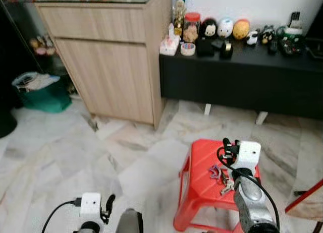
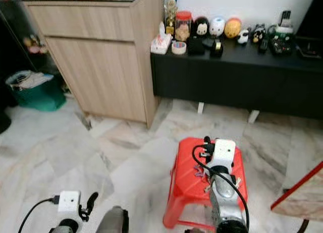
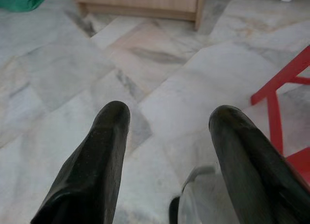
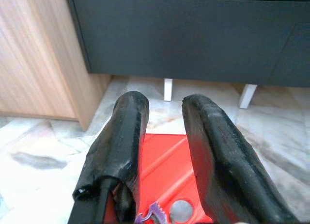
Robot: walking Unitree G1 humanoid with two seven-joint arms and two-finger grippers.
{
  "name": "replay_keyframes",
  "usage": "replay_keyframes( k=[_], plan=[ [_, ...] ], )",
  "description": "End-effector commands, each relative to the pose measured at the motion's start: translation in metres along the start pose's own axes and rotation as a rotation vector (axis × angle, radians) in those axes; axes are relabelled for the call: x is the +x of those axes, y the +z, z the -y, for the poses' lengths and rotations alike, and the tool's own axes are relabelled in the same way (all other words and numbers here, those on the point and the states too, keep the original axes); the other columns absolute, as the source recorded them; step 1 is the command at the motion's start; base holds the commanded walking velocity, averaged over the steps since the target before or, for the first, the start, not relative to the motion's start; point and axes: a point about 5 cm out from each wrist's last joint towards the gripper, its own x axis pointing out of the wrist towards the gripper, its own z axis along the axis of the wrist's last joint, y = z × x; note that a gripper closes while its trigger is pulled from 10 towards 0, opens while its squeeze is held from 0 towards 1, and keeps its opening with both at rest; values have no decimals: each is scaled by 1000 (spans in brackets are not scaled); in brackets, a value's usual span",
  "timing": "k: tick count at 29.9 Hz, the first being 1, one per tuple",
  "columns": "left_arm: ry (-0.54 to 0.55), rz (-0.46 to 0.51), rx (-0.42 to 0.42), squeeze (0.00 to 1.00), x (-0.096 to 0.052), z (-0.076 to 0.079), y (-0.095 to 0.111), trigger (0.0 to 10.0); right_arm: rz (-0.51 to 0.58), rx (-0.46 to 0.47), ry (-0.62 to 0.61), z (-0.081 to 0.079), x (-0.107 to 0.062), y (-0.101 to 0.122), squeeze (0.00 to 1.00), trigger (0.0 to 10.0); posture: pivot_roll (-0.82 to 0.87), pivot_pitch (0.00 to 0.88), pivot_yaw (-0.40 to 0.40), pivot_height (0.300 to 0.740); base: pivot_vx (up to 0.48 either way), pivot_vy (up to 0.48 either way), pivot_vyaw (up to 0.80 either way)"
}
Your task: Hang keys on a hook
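A bunch of keys (image 1: pixel 221 176) with a purple piece (image 4: pixel 151 212) lies on top of a red plastic stool (image 1: pixel 199 165). My right gripper (image 4: pixel 162 105) hovers low over the stool, just right of the keys, and points toward the black sideboard. Its fingers (image 4: pixel 121 136) stand open with only the red seat between them; the purple piece shows near their base. My left gripper (image 3: pixel 167 115) hangs low at the left over the marble floor, open and empty, its wrist (image 1: pixel 92 205) at the lower edge.
A tall wooden cabinet (image 1: pixel 111 56) stands at the back left. A low black sideboard (image 1: pixel 242 76) with jars and figurines runs along the back right. A green bin (image 1: pixel 43 94) sits far left. A red-edged board (image 1: pixel 305 197) juts in at lower right.
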Motion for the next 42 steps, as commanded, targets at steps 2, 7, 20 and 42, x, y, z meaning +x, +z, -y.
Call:
replay_keyframes(
  k=[2,7,20,42],
  plan=[
    [0,1,-3,0,1,-1,2,10000,-12,-6,3,1,0,-2,0,10000,52,51,-16,649,0,0,0],
    [-4,-5,-4,0,1,0,1,10000,-17,-8,6,0,0,-3,0,10000,52,42,-16,649,0,0,0],
    [-9,-4,-9,0,4,1,3,10000,-57,-11,-5,-1,4,-5,0,10000,52,44,-19,625,0,0,0],
    [-10,-3,-4,0,6,0,5,10000,-102,-27,46,-9,0,-15,0,10000,53,46,-14,605,0,0,0]
  ],
)
